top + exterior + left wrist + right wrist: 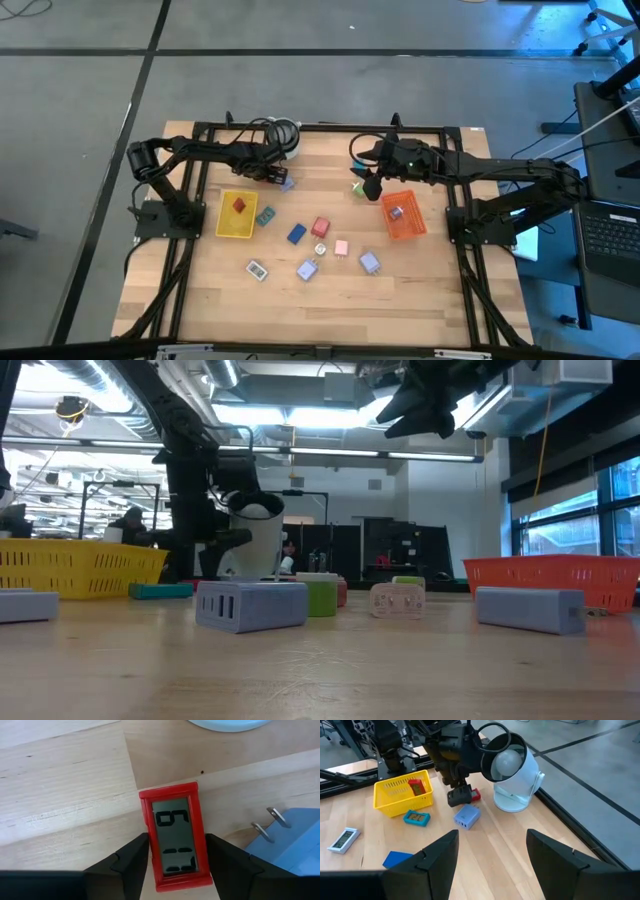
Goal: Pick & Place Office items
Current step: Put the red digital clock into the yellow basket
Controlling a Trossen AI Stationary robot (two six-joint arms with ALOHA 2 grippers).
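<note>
yellow tray: on the tabletop, left side; one red item inside, lying at the far end. Wrist view of the right arm confirms the red piece in the yellow basket.
orange tray: right side of the tabletop; one lavender-grey item inside.
left hand: low at the far edge, just beyond the yellow tray, near the white cylinder. Fingers sit on both long sides of a red-framed clock that lies flat on the wood, display up; pinching it or nearly so, contact looks made on both sides.
lavender plug: just beside the red clock, prongs pointing toward it; also seen from the right wrist.
right hand: raised above the tabletop, just left of the orange tray's far corner; fingers spread, nothing between them.
green item: on the wood just beside the right hand.
loose items, mid tabletop: teal clock touching or just beside the yellow tray's right wall; blue block; red block; pink block; small round white piece; white clock; lavender adapter; lavender block.
low view: lavender adapter and lavender block nearest the camera, both trays behind at the sides.
</note>
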